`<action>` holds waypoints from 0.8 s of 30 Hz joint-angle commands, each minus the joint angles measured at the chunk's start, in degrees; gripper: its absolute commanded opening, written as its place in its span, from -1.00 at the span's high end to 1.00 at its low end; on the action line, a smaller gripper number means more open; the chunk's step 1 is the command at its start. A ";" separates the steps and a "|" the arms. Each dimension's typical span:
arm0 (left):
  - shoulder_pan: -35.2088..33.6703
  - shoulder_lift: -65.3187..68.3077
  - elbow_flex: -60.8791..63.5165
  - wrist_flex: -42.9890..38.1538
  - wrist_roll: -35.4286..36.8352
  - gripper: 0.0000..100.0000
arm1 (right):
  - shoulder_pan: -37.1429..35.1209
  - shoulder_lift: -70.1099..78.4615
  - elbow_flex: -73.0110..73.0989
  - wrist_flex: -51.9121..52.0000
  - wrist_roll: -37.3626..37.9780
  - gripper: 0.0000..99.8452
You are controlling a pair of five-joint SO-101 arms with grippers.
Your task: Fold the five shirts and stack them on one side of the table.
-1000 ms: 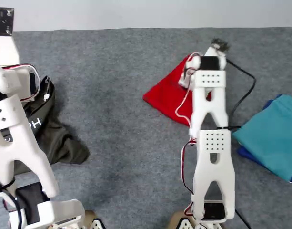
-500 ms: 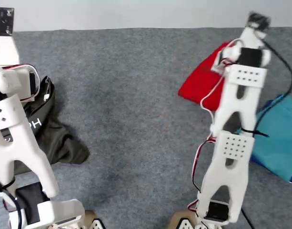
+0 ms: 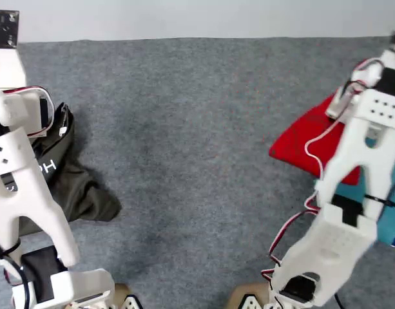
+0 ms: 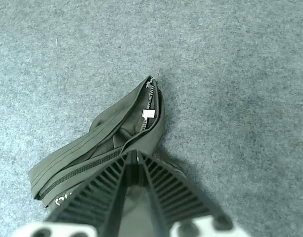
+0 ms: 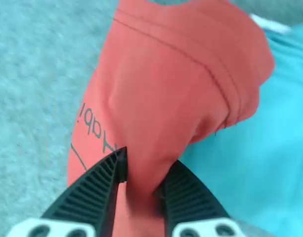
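A red shirt (image 3: 305, 138) hangs bunched from my right gripper (image 5: 141, 165), which is shut on its fabric (image 5: 156, 98) at the far right of the table. Directly under it lies a teal shirt (image 5: 270, 128), folded, on top of a blue one near the right edge (image 3: 394, 215). At the left edge a dark olive shirt (image 3: 78, 190) lies crumpled. My left gripper (image 4: 135, 157) is shut, its tip resting over that olive shirt (image 4: 116, 133), whose zipper and a white tag show.
The table top is a grey carpet (image 3: 184, 129), bare across the middle between the two arms. A pale wall runs along the far edge. The left arm's white body (image 3: 23, 187) covers part of the olive shirt.
My right arm has swung to the right, carrying the red shirt from the table's middle right to over the teal shirt. The left arm has stayed still.
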 commanded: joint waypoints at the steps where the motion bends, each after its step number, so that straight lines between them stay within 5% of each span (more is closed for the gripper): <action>1: -0.09 -2.02 -0.48 1.05 -0.53 0.99 | 4.53 -5.49 1.05 2.33 2.73 0.98; 24: -0.09 -2.11 -0.31 1.05 -0.44 0.99 | 25.19 -1.63 1.41 -0.22 21.80 0.98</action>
